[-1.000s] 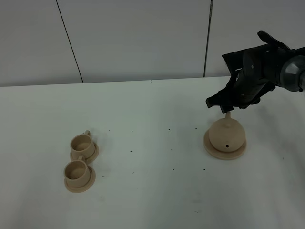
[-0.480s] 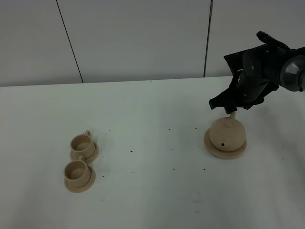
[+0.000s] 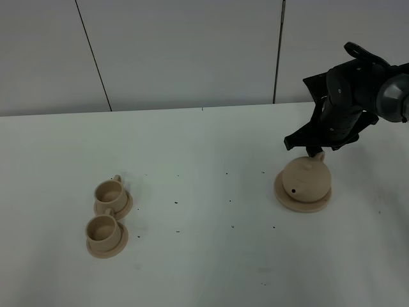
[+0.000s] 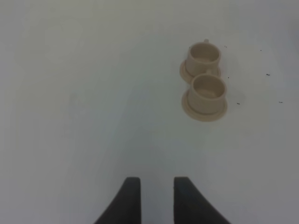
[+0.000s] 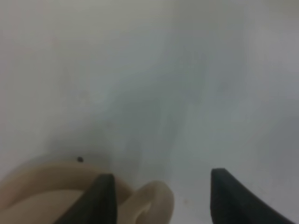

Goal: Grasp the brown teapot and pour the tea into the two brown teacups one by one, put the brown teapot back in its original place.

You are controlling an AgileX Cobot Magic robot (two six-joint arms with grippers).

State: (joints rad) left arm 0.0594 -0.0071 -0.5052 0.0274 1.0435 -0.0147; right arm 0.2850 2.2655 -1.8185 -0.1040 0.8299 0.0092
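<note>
teapot point(image 3: 305, 179) sits on its disc point(image 3: 300, 206) over on the right, well apart from the cups point(image 3: 110, 192), right gripper point(image 5: 161, 179) part open either side of the handle point(image 5: 149, 203), I'd guess lining up the grab, left gripper point(image 4: 156, 179) narrow and empty, no writing anywhere.

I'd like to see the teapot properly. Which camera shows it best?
Exterior high view: nearly the whole brown teapot shows. The right wrist view catches only its blurred handle; the left wrist view misses it.
</note>
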